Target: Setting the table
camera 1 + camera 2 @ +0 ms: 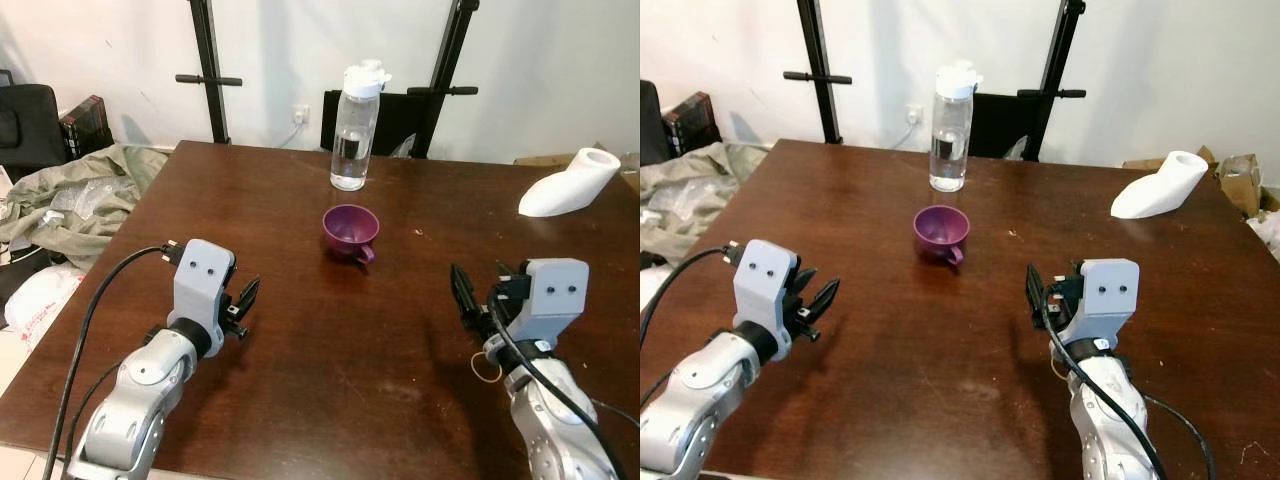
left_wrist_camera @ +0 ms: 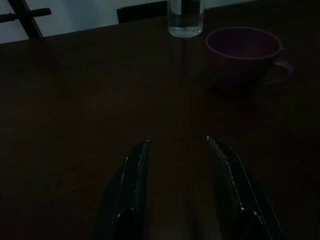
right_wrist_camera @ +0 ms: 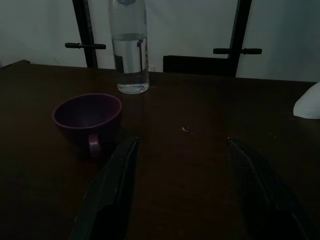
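Observation:
A purple cup [image 1: 350, 232] stands upright on the dark wooden table [image 1: 300, 380], its handle turned toward me. Just behind it is a clear water bottle [image 1: 356, 125] with a white cap, holding a little water. My left gripper [image 1: 245, 300] hovers low over the table, to the near left of the cup, open and empty. My right gripper [image 1: 462, 295] is at the near right of the cup, open wide with nothing in it. The right wrist view has the cup [image 3: 87, 115] and bottle [image 3: 129, 50] ahead of the fingers [image 3: 115, 185].
A white vase-like object [image 1: 568, 184] lies on its side at the table's far right. A heap of cloth [image 1: 70, 200] lies on the floor to the left. A black chair [image 1: 390, 120] and two black stands [image 1: 208, 70] are behind the table.

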Robot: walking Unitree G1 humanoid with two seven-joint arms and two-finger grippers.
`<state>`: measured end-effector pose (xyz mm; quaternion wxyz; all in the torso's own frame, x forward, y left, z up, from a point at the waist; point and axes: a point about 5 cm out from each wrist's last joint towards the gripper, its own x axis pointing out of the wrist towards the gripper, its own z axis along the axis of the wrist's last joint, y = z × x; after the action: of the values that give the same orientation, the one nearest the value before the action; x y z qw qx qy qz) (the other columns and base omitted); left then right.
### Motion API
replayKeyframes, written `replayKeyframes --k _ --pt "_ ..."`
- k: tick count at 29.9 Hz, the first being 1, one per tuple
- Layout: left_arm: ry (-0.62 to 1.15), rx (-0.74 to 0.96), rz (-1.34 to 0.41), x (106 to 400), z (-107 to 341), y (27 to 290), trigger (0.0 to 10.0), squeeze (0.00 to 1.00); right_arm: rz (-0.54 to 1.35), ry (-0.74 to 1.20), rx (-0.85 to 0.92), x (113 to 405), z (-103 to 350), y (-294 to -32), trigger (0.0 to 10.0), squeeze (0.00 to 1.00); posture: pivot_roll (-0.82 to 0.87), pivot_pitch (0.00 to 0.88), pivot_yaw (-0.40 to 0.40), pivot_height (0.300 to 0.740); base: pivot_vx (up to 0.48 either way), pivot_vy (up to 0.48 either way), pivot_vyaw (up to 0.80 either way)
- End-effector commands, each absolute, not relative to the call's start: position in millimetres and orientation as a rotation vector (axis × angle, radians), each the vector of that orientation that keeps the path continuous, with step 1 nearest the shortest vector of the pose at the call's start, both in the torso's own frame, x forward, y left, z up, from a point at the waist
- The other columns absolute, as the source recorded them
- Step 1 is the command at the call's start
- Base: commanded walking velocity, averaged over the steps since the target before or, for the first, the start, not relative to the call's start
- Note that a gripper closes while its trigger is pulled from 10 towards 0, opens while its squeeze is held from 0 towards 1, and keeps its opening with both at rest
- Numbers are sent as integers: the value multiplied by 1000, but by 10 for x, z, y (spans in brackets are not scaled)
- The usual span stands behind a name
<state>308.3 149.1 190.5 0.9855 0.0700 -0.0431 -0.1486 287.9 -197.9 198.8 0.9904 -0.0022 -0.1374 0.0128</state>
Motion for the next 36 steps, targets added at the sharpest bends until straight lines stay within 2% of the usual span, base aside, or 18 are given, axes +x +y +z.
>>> replayKeyframes --k 1,36 --pt "-88 138 -290 3092 1864 1505 10000 0 22 -250 4 2878 1947 -1973 10000 0 21 95 54 740 -322 0 0" --pt "-110 131 -302 3114 1868 1491 10000 0 20 -219 8 2868 1890 -1982 10000 0 23 98 60 740 -349 0 0"
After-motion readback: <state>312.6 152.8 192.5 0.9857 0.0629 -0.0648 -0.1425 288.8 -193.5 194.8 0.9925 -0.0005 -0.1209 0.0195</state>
